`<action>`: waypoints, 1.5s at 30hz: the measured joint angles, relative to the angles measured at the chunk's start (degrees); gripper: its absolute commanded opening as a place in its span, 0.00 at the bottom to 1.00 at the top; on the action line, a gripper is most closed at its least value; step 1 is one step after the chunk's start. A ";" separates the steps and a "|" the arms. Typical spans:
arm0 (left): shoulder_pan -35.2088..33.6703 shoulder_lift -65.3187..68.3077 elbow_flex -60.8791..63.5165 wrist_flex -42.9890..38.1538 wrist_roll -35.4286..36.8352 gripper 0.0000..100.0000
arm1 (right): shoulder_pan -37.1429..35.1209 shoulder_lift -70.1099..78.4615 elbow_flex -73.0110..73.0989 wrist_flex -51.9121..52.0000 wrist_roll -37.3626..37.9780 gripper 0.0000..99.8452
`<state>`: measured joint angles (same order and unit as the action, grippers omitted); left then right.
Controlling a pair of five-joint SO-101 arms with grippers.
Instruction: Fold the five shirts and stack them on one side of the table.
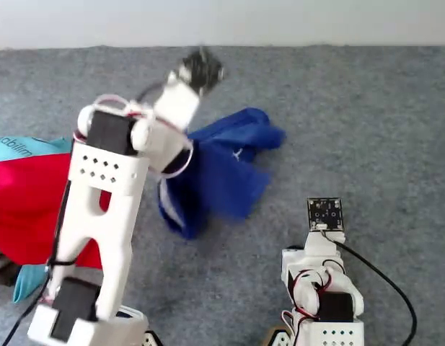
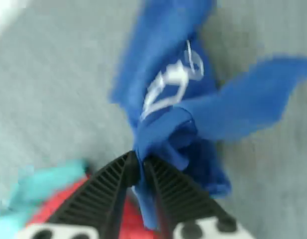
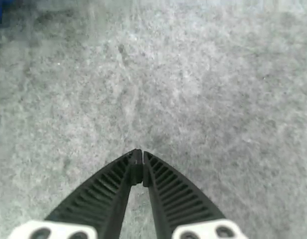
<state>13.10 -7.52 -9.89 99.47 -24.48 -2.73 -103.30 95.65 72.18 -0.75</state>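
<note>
A blue shirt [image 1: 222,173] with a white print hangs bunched in the middle of the table, lifted at one end. My left gripper [image 2: 139,167] is shut on a fold of the blue shirt [image 2: 178,99], and the rest of the cloth trails away from the fingers. The left arm [image 1: 107,187] stretches from the front left toward the shirt and hides the grip in the high view. At the front right the right arm [image 1: 319,281] sits folded back. My right gripper [image 3: 142,169] is shut on nothing, just above bare grey felt.
A red shirt [image 1: 27,202] lies over a teal shirt [image 1: 20,148] at the table's left edge, partly under the left arm. Both also lie behind the left fingers as red [image 2: 58,209] and teal [image 2: 44,184] cloth. Grey felt [image 1: 366,130] covers the table.
</note>
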 measured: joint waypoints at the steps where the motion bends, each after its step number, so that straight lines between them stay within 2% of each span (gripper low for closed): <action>1: -1.14 -0.97 4.75 0.00 -1.58 0.01 | 0.00 0.00 0.00 -0.18 0.00 0.01; 6: -9.32 -3.52 21.63 -4.13 -7.74 0.01 | 0.00 0.00 0.00 -0.26 0.00 0.01; 9: -13.45 -3.60 23.82 -5.71 -9.05 0.05 | 0.00 0.00 0.00 -0.26 0.00 0.01; 14: -13.98 -6.15 22.77 -2.90 -9.32 0.15 | 0.00 0.00 0.00 -0.26 0.00 0.01; 24: -3.78 -15.21 15.47 -0.09 -7.47 0.16 | 0.00 0.00 0.00 -0.26 0.00 0.01; 30: 3.96 -14.42 15.38 -0.79 -2.11 0.16 | 0.00 0.00 0.00 -0.26 0.00 0.01; 39: 7.12 5.45 15.38 -9.67 0.53 0.16 | 0.00 0.00 0.00 -0.26 0.00 0.01; 45: 11.87 15.91 15.38 -9.49 -0.44 0.15 | 0.00 0.00 0.00 -0.26 0.00 0.01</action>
<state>24.97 8.40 5.49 89.98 -24.92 -2.73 -103.30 95.65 71.91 -0.75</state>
